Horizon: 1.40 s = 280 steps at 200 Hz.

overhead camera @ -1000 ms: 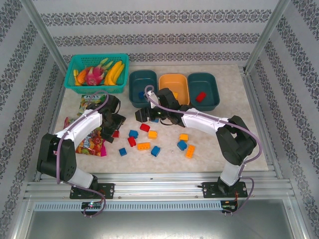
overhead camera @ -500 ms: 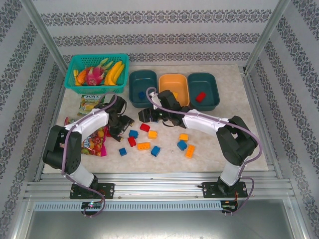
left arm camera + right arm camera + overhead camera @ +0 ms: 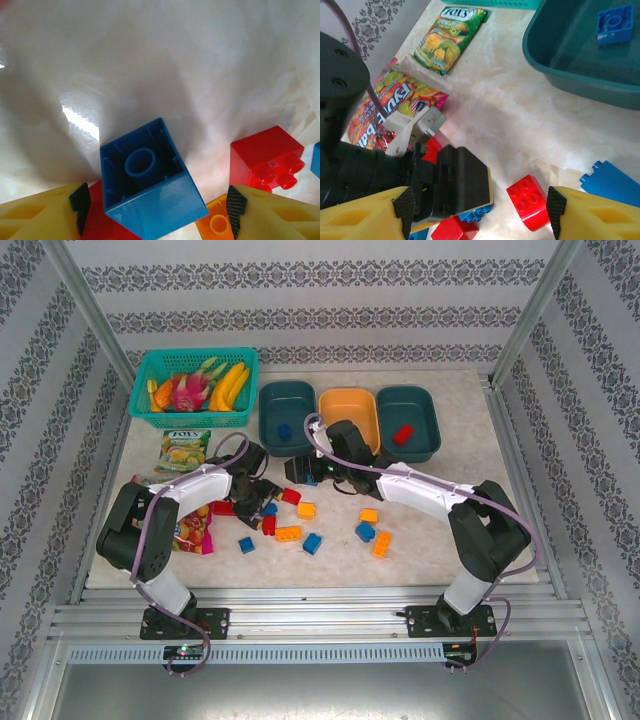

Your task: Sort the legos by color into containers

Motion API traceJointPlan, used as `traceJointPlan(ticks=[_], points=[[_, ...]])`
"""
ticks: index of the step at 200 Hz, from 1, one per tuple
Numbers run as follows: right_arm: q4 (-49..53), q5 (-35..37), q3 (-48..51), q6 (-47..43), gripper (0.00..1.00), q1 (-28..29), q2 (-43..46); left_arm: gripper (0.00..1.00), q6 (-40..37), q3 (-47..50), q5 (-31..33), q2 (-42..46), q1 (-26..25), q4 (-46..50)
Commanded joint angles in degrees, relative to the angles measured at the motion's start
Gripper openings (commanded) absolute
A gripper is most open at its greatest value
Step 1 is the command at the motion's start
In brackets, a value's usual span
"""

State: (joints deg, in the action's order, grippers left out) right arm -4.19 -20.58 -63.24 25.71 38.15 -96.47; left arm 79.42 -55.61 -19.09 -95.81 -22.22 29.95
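— Biggest first?
— Pale marbled worktop (image 3: 450,520), with two arms reaching inward from the near edge.
— Along the back?
— Turquoise mesh basket (image 3: 190,418) of fruit at far left. Just right of it, three tubs side by side: left teal tub (image 3: 290,405), orange tub (image 3: 345,405), right teal tub (image 3: 415,410).
— Packets?
— Green snack packet (image 3: 181,450) near the basket. Colourful snack packet (image 3: 190,530) closer in, partly under the left arm.
— End effectors?
— Left end effector (image 3: 262,500) (image 3: 157,202) low over the worktop, fingers (image 3: 40,215) apart, straddling a tipped blue brick (image 3: 150,180). Lies on its side, hollow underside toward the wrist camera, clear of both fingers. Right end effector (image 3: 293,472) (image 3: 480,210) just in front of the left teal tub, its fingers (image 3: 360,215) likewise spread, gripping nothing.
— Legos in tubs?
— A lone blue brick (image 3: 285,430) (image 3: 615,22) inside the left teal tub, a lone red brick (image 3: 403,434) inside the right teal tub. Many more loose on the worktop between the arms, in front of the tubs: reds, blues, oranges. Among them a long orange brick (image 3: 288,533) and a red square brick (image 3: 291,496) just beside the left end effector.
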Motion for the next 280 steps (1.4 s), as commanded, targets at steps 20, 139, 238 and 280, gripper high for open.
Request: traceJointPlan(ticks=[20, 139, 238, 280], points=[[-1.7, 0.1, 0.7, 0.5, 0.72, -0.7, 2.0, 0.65, 2.4, -0.1, 1.6, -0.7, -1.1, 0.3], [-0.9, -0.3, 1.0, 0.1, 0.72, -1.2, 4.0, 0.36, -2.6, -6.3, 9.0, 1.4, -0.7, 7.0], [4.2, 9.7, -7.6, 10.5, 0.72, -8.8, 4.6, 0.36, -28.9, -45.1, 14.8, -16.9, 1.3, 19.2], [3.2, 7.9, -11.1, 13.4, 0.72, -10.8, 1.6, 0.36, -32.9, -58.6, 17.1, -29.1, 2.0, 23.9]])
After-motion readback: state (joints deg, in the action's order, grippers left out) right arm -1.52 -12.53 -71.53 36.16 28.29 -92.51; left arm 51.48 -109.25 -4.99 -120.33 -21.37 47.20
